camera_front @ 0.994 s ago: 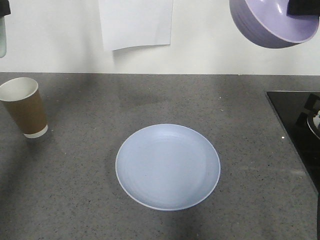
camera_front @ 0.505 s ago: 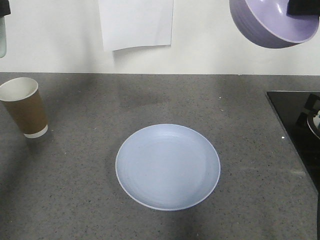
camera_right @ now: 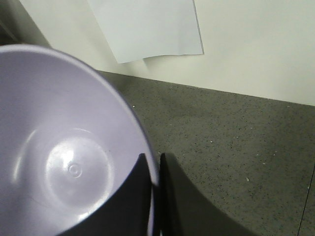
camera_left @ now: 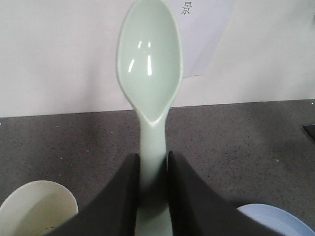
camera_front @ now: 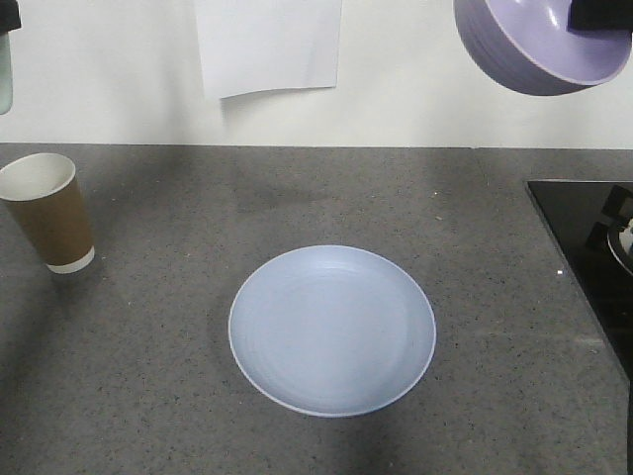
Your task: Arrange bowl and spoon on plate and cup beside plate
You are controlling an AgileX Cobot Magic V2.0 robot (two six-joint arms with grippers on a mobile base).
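The pale blue plate (camera_front: 332, 330) lies flat in the middle of the grey counter. The brown paper cup (camera_front: 47, 212) stands upright at the far left, well apart from the plate. High at the top right hangs the lavender bowl (camera_front: 539, 45), tilted, with my right gripper (camera_right: 154, 169) shut on its rim (camera_right: 147, 162), one finger inside and one outside. My left gripper (camera_left: 153, 164) is shut on the handle of the mint-white spoon (camera_left: 149, 64), whose scoop points away toward the wall. The cup's rim (camera_left: 37, 209) and the plate's edge (camera_left: 275, 219) show below it.
A white sheet of paper (camera_front: 269, 45) is fixed to the back wall. A black hob (camera_front: 588, 257) takes up the counter's right edge. Bare grey counter (camera_front: 158, 336) lies between cup and plate.
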